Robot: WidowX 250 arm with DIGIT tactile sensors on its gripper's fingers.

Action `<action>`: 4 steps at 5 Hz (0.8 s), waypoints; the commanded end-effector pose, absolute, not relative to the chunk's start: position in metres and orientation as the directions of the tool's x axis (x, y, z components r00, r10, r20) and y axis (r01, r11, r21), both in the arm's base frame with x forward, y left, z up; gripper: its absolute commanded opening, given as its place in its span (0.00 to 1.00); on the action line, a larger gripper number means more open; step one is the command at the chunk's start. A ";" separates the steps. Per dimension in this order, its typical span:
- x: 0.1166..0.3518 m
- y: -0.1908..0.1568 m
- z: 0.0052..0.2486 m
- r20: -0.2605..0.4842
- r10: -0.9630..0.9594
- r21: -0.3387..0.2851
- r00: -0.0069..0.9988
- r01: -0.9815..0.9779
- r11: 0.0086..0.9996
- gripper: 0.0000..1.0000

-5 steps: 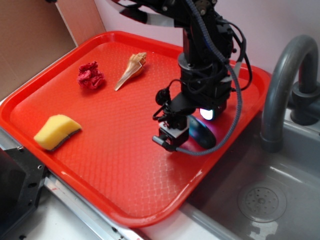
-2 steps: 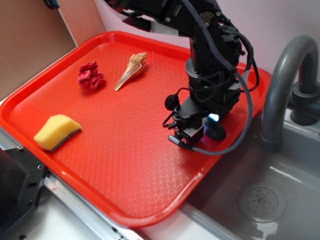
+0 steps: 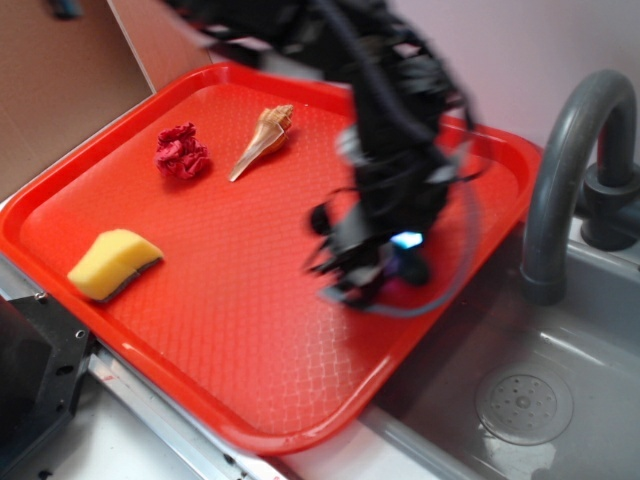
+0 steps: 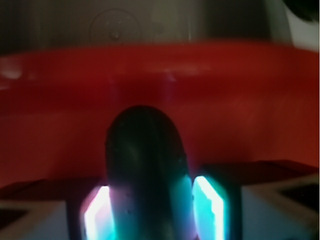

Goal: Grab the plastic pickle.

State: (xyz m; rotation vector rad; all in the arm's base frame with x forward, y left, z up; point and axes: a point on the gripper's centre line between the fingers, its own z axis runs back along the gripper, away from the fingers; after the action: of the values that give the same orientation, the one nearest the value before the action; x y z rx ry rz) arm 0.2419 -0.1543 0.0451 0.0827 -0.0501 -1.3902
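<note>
pincer (image 4: 146, 207) shifted, seemingly around pickle (image 4: 145, 165)

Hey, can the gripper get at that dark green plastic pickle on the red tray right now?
Probably yes. In the wrist view the dark green plastic pickle already sits between the glowing fingers of the gripper, with nothing blocking it. Motion blur hides whether they grip it.

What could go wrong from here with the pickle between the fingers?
1. The pickle sits between the lit fingers, but only its rounded end shows; a smooth capsule could squirt out as the hand closes or lifts.
2. It lies near the tray's edge by the sink; if it slips, it may roll off into the basin.
3. The arm is blurred, so contact cannot be confirmed.
</note>
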 end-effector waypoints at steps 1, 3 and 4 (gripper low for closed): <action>0.248 -0.114 0.159 0.115 -0.784 0.237 0.610 0.749 0.618 0.00; 0.218 -0.071 0.218 0.126 -0.390 0.197 0.912 0.362 0.911 0.00; 0.205 -0.055 0.233 0.136 -0.141 0.119 0.981 0.125 0.985 0.00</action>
State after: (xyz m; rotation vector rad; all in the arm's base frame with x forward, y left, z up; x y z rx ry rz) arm 0.2078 -0.0331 0.2150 0.1092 -0.0613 -0.1427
